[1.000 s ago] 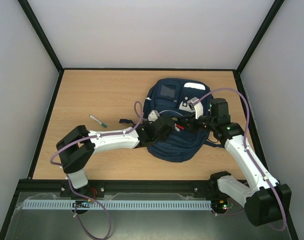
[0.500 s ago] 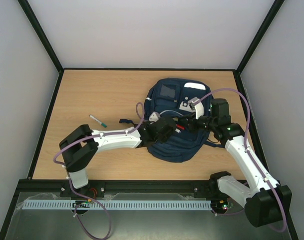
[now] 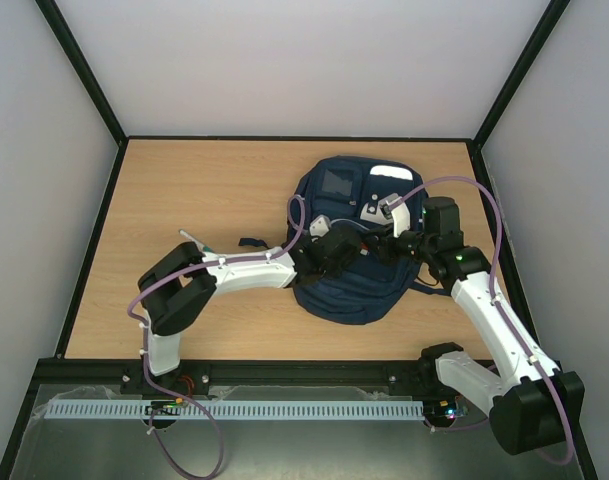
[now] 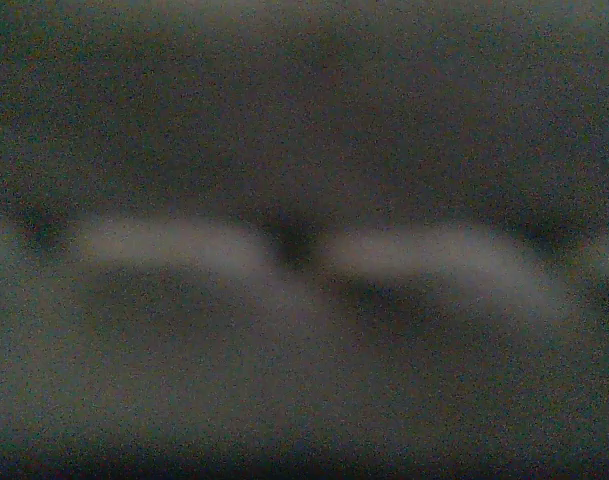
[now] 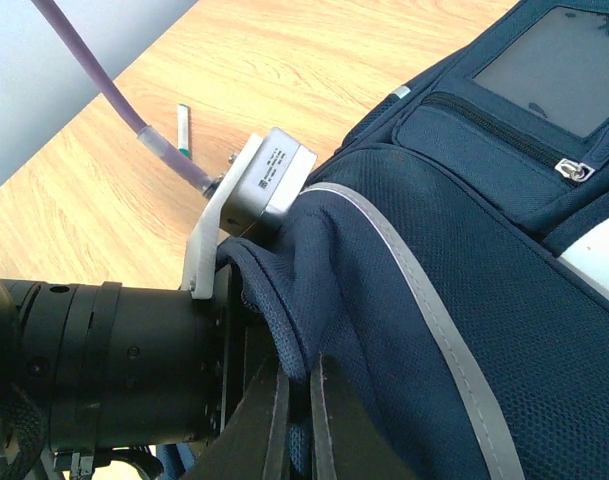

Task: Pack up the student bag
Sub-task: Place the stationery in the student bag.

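Observation:
The student bag [image 3: 349, 290], navy with white stripes, lies flat at the table's middle right. My right gripper [image 5: 299, 372] is shut on a fold of the bag's opening edge [image 5: 284, 300] and holds it raised. The left arm's wrist [image 3: 334, 248] reaches under that lifted fabric from the left. Its fingers are hidden inside the bag. The left wrist view is only dark blur with two pale streaks. In the right wrist view the left arm's black wrist [image 5: 114, 370] and silver camera box [image 5: 269, 180] sit against the fabric.
A white pen with a green cap [image 3: 191, 238] lies on the wood left of the bag, partly under the left arm, and shows as the pen [image 5: 184, 130] beyond the camera box. A dark strap [image 3: 252, 243] trails off the bag's left side.
The left arm has pushed right and deeper under the lifted bag edge. A small red thing seen at its fingers earlier no longer shows. The right arm has stayed put.

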